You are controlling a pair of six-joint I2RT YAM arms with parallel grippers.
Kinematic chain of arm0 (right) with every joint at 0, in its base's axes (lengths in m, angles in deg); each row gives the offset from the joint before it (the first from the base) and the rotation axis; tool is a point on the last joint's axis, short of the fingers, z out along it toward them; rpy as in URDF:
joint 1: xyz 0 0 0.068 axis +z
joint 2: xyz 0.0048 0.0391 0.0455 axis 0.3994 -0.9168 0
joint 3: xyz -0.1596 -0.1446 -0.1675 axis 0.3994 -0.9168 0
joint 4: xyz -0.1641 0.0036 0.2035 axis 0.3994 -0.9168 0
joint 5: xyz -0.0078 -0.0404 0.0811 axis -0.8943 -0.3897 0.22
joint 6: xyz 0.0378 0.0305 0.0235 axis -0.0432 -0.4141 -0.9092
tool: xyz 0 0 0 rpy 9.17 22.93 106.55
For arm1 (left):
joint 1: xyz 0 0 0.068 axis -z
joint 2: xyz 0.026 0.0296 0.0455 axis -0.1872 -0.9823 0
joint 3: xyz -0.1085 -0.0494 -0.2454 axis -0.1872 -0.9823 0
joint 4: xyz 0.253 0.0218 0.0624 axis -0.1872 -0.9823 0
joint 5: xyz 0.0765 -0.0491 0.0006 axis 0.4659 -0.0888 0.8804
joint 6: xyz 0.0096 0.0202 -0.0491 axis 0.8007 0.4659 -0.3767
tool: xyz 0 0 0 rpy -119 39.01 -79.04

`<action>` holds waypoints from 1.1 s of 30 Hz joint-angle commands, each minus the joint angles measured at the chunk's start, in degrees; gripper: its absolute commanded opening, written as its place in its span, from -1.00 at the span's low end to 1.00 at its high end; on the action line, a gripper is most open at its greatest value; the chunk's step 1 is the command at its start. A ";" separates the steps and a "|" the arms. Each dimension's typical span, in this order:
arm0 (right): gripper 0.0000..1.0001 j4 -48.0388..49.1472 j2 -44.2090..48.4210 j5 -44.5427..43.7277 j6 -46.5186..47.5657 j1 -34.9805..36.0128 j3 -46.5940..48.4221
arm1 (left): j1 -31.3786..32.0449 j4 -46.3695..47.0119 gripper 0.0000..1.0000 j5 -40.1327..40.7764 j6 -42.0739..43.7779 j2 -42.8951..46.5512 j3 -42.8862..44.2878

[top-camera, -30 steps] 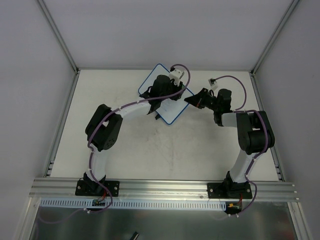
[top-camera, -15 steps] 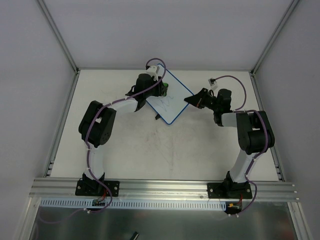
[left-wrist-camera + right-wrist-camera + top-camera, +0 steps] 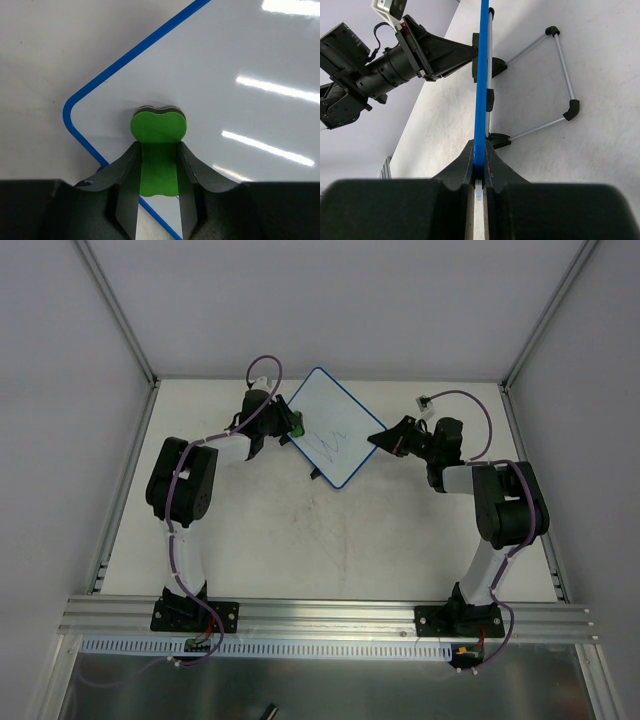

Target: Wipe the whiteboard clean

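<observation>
So, starting on the left: the left arm [image 3: 185,485] reaches out over the table [image 3: 330,540] toward the far middle. The left gripper [image 3: 290,425] is clamped narrow around a green eraser [image 3: 297,426]. The left wrist view shows it really well. Both fingers [image 3: 131,157] are squeezing the eraser's waist, and its rounded head with a dark felt layer sits pressed against the white surface. That's just inside the board's rounded corner, near the blue rim.

Moving to the middle, the whiteboard [image 3: 335,430] sits toward the back of the table and looks like a diamond from the overhead camera. A dark squiggle [image 3: 335,445] runs across its middle, apart from where the eraser is sitting. One small black foot [image 3: 316,475] pokes out at its near lower edge.

On the right side, the right gripper [image 3: 385,438] is pinched tight on the board's right corner. From the right wrist camera you see the board edge-on as a thin blue line [image 3: 482,75] running straight out from between the closed fingers. A bent wire stand [image 3: 560,75] with black corner pieces lies on the table behind it. The board looks propped up on that stand rather than lying flat, I think, though how steeply it leans is hard to judge from these angles.
</observation>
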 commanded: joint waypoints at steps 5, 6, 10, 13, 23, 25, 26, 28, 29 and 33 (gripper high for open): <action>-0.99 6.58 0.68 2.11 0.17 0.39 2.36 | -0.97 -2.98 -1.00 -2.07 -5.52 -2.39 -1.91; -1.00 6.58 0.68 2.11 0.00 0.39 2.36 | -0.97 -2.98 -1.00 -1.98 -5.52 -2.39 -1.99; -1.00 6.76 0.77 2.20 -0.09 0.39 2.36 | -0.88 -2.20 -1.00 -2.68 -5.61 -2.48 -2.08; -1.00 6.93 0.51 2.11 -0.35 0.30 2.45 | 0.08 0.70 -1.00 -3.04 -5.52 -2.30 -2.96; -1.00 7.02 0.33 2.20 -0.44 0.39 2.53 | 7.63 2.38 -1.00 1.09 3.61 2.00 -3.58; -0.99 7.02 0.24 2.29 -0.44 0.39 2.62 | 8.95 2.38 -1.00 2.06 6.25 2.97 -3.58; -0.99 7.02 0.33 2.29 -0.53 0.39 2.62 | 9.66 2.38 -1.00 2.41 7.13 3.23 -3.32; -1.00 7.02 0.33 2.37 -0.53 0.39 2.62 | 11.77 2.38 -1.00 3.73 9.85 3.76 -3.05; -1.00 7.02 0.33 2.38 -0.53 0.39 2.53 | 12.30 2.38 -1.00 3.82 10.47 3.94 -2.79; -1.00 7.02 0.33 2.46 -0.71 0.39 2.62 | 14.23 2.47 -1.00 3.29 13.37 4.11 -2.17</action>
